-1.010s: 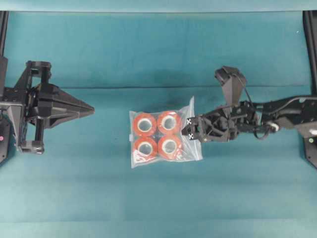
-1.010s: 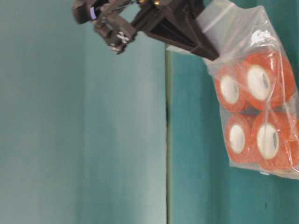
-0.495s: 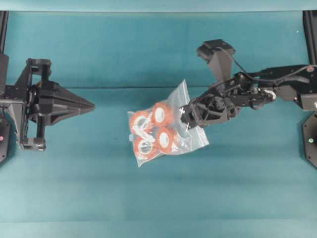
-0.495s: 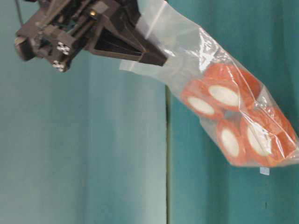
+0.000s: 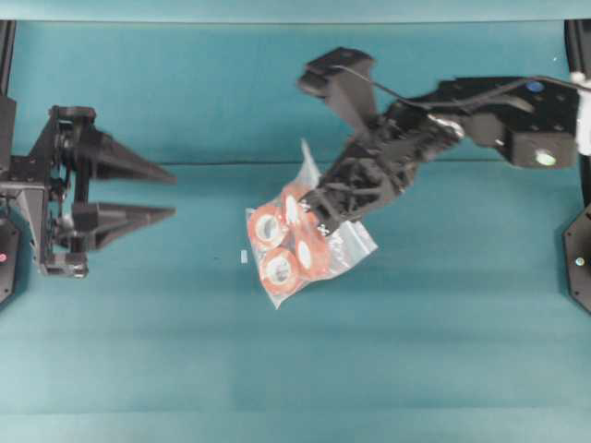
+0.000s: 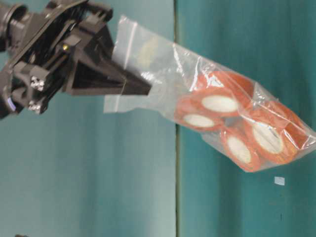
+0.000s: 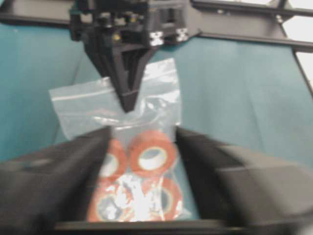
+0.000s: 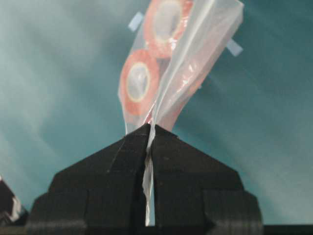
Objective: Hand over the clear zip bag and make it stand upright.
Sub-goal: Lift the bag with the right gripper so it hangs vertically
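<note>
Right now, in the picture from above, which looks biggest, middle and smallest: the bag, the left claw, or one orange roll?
1. Left gripper, open, slightly larger.
2. Clear zip bag, close behind it.
3. One orange roll, clearly smallest.

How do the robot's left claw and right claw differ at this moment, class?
The left claw stands open and empty; the right claw is shut on the clear bag of orange rolls. The left claw sits apart from the bag, at the table's side; the right claw holds the bag by its empty end. Both are black, with tapered fingers.
</note>
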`<control>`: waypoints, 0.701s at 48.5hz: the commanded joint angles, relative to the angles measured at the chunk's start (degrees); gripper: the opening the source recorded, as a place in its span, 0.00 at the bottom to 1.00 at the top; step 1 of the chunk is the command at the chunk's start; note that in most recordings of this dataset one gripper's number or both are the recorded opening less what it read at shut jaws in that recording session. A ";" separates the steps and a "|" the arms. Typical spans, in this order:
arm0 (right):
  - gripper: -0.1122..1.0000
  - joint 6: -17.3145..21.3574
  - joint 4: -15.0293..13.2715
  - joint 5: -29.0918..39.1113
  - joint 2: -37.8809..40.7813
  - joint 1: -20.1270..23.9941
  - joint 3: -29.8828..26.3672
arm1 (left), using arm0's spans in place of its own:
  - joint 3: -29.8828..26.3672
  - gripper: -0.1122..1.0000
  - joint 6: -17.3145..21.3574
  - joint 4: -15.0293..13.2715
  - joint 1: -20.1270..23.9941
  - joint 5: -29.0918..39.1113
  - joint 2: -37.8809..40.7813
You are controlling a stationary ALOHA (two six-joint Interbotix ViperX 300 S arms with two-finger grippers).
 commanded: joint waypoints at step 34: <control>0.11 -24.61 0.00 23.55 6.68 -1.23 -19.69 | -0.18 0.94 0.00 0.18 0.62 8.53 -1.23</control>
